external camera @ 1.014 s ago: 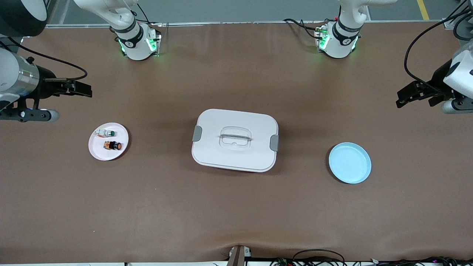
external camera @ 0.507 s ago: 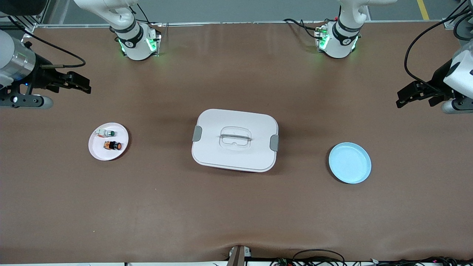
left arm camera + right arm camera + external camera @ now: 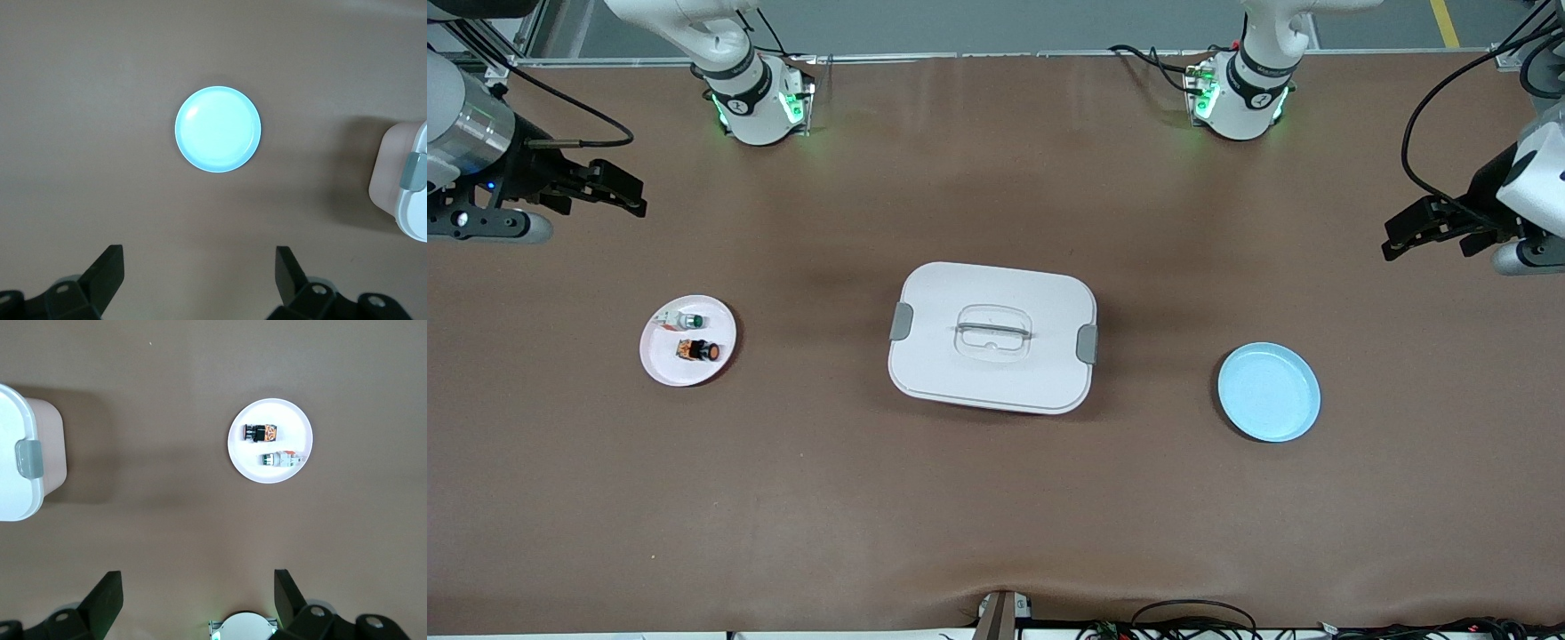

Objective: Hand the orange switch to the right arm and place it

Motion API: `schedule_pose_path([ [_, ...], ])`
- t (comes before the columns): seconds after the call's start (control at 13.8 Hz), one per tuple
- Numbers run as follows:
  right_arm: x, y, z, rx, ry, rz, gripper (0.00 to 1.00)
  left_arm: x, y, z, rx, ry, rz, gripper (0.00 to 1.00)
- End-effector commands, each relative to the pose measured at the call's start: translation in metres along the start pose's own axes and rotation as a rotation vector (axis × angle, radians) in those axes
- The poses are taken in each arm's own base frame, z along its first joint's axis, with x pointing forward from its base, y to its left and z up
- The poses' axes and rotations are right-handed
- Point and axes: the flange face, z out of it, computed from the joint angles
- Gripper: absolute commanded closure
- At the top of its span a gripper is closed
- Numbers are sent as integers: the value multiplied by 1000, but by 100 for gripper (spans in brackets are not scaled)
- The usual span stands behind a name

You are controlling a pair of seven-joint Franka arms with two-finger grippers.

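Orange switch (image 3: 698, 350) lies on white plate (image 3: 660, 373) at mid-height of the frame, right arm's end, just beside green-capped switch (image 3: 685, 321); right pincer (image 3: 636, 197) and left pincer (image 3: 1392, 240) both open and empty over bare tabletop (image 3: 996, 498) in the upper frame; best to descend squarely across the black body, clear of the neighbour.

The worktop (image 3: 996, 498) is covered in a plain, unpatterned brown. At its middle a white lidded box (image 3: 992, 338) is seen, fitted with grey clasps at both ends. Toward the right arm's end, a white plate (image 3: 660, 360) is seen carrying the orange switch (image 3: 698, 350), whose body is black with an orange cap and orange markings, and a second switch (image 3: 682, 321), white-bodied with a green cap. Toward the left arm's end, a pale blue plate (image 3: 1268, 392) is seen, plain and unmarked. The left gripper (image 3: 1424, 233) and right gripper (image 3: 609, 190) are black; the arms are white, and green lights are shown at their bases.
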Motion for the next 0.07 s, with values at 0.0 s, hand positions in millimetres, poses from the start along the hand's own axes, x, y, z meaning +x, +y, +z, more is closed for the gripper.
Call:
schedule_pose_path([
  [0.0,-8,9,-6,25,26,29,0,1,-2,-4,7,-8,-4,0],
])
